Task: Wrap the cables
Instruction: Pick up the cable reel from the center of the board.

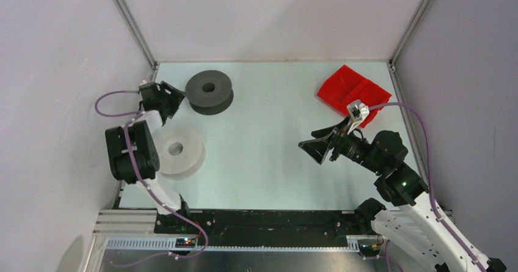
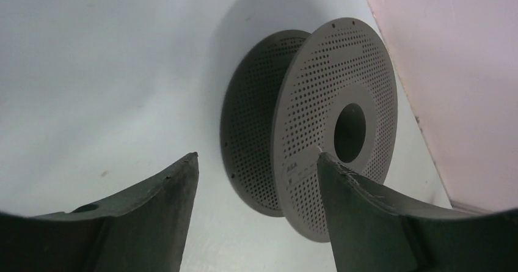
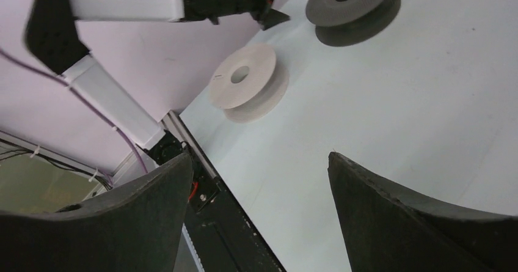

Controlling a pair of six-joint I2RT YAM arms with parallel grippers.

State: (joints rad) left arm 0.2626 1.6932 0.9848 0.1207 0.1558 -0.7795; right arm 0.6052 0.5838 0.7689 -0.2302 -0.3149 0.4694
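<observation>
Left gripper [image 2: 257, 157] is spread wide and holds nothing; it points at the dark grey spool [image 1: 209, 91], lying flat far left, just beside the fingertips. White spool [image 1: 178, 151] lies flat nearer, tight against the left arm [image 1: 131, 153], which partly blocks it. The cables' strands are too thin to make out. Right gripper [image 3: 259, 157] is also wide and bare, over the table's right half, well apart from both spools. Red tray-like piece [image 1: 353, 93] sits in the far right corner behind it. The table [image 1: 275, 174] is pale and matte, with plain pale walls [image 1: 269, 15] and metal corner posts [image 1: 130, 21].
</observation>
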